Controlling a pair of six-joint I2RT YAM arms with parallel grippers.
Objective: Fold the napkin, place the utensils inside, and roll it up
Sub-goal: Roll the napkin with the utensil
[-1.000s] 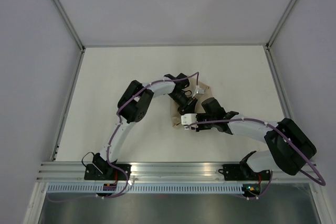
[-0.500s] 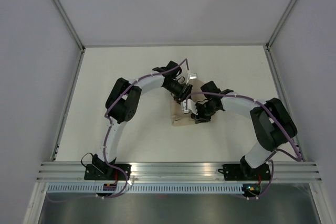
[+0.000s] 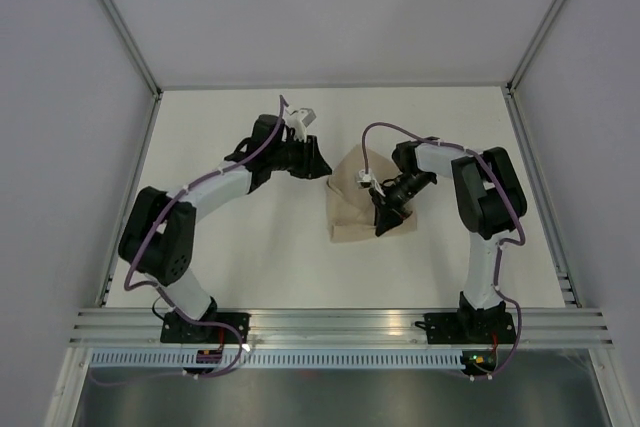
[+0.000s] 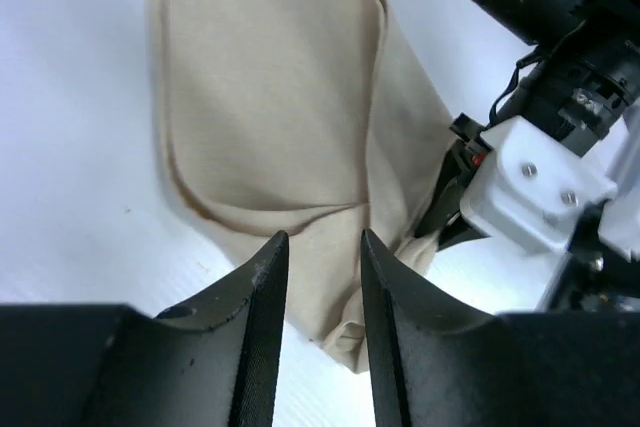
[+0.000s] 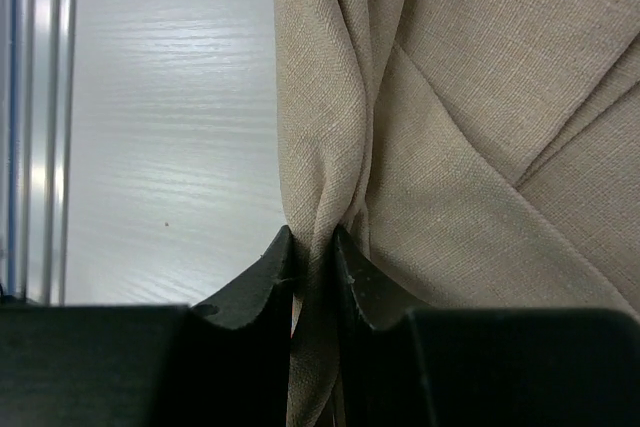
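The right gripper (image 5: 312,247) is clamped on a bunched fold of the napkin (image 3: 348,209), at the cloth's near right side. The napkin lies crumpled and partly folded about the middle of the table (image 3: 230,257), slightly toward its right edge. Just beside the napkin's far left edge, the left gripper (image 4: 322,247) has its jaws apart with nothing between them.
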